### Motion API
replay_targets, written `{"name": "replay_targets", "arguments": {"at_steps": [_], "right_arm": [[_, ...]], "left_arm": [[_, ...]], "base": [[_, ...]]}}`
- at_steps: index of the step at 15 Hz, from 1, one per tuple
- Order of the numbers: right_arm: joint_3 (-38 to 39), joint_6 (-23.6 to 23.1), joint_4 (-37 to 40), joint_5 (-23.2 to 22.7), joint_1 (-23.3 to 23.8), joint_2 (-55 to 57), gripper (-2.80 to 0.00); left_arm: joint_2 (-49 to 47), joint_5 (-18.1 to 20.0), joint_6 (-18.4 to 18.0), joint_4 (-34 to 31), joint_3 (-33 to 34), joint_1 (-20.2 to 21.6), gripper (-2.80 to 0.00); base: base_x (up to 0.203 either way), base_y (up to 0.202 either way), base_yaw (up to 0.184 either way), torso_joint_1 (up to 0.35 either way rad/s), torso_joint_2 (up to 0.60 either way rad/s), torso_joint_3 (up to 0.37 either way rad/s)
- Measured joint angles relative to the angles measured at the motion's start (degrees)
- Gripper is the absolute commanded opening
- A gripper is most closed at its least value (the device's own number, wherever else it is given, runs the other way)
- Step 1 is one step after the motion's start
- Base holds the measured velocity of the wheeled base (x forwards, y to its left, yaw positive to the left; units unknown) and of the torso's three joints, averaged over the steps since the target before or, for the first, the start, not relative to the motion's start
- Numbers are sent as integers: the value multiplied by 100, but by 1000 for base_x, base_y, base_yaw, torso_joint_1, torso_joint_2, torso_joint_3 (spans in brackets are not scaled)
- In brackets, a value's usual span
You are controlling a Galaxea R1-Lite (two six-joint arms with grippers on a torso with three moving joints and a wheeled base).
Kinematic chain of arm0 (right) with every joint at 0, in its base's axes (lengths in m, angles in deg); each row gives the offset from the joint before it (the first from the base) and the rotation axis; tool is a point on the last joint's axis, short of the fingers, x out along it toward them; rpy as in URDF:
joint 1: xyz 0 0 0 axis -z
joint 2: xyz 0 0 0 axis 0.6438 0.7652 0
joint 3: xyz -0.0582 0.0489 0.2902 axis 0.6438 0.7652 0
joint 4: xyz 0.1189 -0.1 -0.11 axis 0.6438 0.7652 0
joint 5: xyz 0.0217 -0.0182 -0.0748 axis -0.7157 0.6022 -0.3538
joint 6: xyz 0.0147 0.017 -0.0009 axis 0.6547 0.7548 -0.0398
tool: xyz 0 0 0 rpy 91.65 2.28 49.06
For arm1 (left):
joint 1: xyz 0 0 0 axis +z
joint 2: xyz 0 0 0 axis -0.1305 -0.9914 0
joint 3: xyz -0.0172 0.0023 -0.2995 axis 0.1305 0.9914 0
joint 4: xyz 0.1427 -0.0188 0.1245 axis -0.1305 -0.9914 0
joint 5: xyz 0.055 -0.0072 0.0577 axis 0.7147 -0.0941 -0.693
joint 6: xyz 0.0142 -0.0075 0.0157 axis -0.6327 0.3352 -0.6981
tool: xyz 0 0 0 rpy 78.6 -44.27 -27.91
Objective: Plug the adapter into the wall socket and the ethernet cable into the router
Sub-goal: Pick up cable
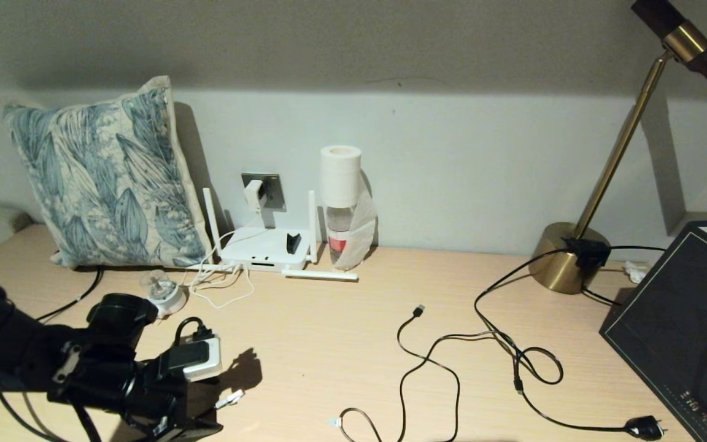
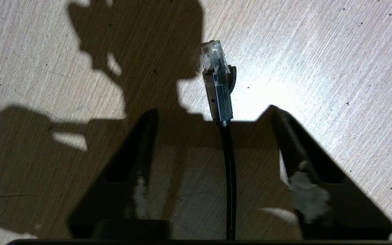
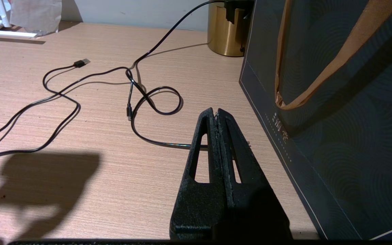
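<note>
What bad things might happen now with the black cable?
The left gripper straddles the ethernet cable with its fingers apart, behind the clear plug; closing there could leave the plug drooping. The router sits far off by the wall, so the cable might drag. White cords lie in front of the router and could snag.

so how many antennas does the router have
3 antennas: one upright at the router's left end, one upright at its right end, one lying flat on the desk in front. More could be hidden behind it.
</note>
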Motion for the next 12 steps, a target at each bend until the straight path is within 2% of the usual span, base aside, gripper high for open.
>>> {"name": "replay_targets", "arguments": {"at_steps": [7,12], "right_arm": [[2,0,1,-1,0,0,-280],[2,-2,0,0,0,0,-280]], "left_arm": [[9,62,-42,2,63,0,-280],[207,711,-96,46,10,-2,-280]], "base": [[0,0,0,0,0,0],[0,0,0,0,0,0]]}}
